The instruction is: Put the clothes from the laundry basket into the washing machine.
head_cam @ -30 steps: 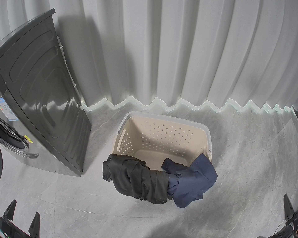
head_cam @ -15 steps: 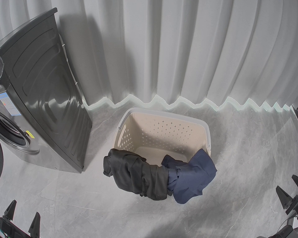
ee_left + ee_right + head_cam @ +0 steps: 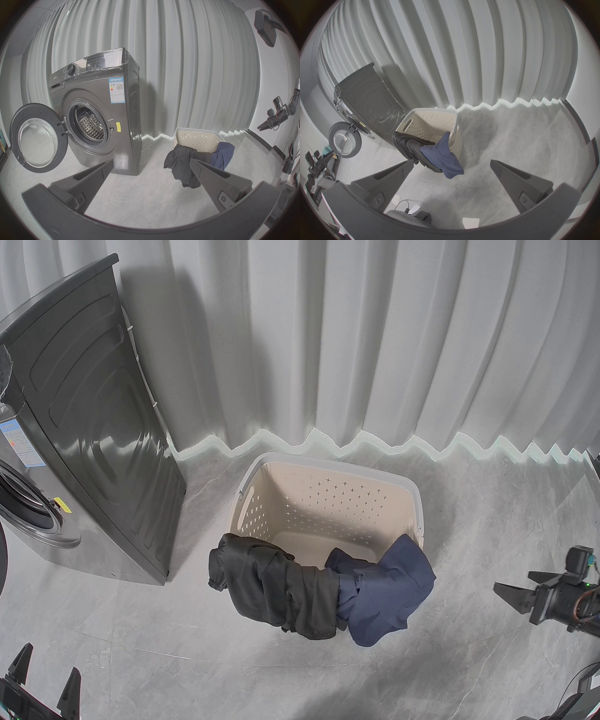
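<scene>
We see the basket (image 3: 331, 464) upright on the floor (image 3: 487, 502), mouth up, its long axis running left to right across our head view. It sits just in front of the curtain (image 3: 375, 334).

2 garments hang over its near rim. The black one (image 3: 275, 590) covers the left half and spills over the near left corner. The blue one (image 3: 384, 596) covers the right half and the near right corner. They touch at the middle of the rim, so together they make 1 band lying along the basket's long axis, with their loose ends drooping down the outer wall toward us. The bottom of the basket that we can see is bare.

The washer (image 3: 81, 427) stands to the left of the basket, near it but apart. Its front faces the left hand (image 3: 47, 672). Its round door (image 3: 37, 137) is swung wide, and the steel drum (image 3: 89, 123) shows through the opening.

The left hand is low at the near left, well apart from the basket, fingers spread wide and holding nothing. The right hand (image 3: 517, 590) is to the right of the basket, apart from it, pointing leftward at the blue garment, fingers also spread wide and holding nothing.
</scene>
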You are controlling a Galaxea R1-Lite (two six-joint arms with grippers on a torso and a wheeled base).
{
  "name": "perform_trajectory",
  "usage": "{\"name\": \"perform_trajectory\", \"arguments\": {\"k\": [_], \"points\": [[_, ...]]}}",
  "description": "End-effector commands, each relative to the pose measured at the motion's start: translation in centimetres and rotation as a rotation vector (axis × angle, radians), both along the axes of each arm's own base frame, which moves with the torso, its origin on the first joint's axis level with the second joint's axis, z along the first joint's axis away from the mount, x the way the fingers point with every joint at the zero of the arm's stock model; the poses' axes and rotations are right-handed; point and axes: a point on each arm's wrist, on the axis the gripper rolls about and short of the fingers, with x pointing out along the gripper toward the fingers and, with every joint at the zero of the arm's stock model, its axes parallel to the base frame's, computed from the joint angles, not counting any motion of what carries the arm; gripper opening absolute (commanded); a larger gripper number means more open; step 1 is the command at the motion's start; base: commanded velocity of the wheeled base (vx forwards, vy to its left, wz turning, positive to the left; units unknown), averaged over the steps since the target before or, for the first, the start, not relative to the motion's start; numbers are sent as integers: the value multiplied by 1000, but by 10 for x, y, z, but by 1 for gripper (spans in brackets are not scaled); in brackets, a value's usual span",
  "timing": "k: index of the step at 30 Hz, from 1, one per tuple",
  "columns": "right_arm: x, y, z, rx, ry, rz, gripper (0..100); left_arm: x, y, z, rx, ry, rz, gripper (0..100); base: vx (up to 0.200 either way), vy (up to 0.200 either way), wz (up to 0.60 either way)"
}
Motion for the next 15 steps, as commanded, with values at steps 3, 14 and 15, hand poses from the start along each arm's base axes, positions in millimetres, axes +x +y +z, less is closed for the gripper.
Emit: {"name": "perform_trajectory", "arguments": {"k": [3, 14, 15], "points": [[62, 37, -47, 10, 195, 66, 100, 0, 0, -5, -3, -2, 2, 100, 0, 0, 0], [95, 57, -87, -9, 217, 64, 100, 0, 0, -5, -6, -2, 0, 100, 0, 0, 0], [98, 59, -89, -10, 207, 63, 100, 0, 0, -5, -6, -2, 0, 100, 0, 0, 0]]}}
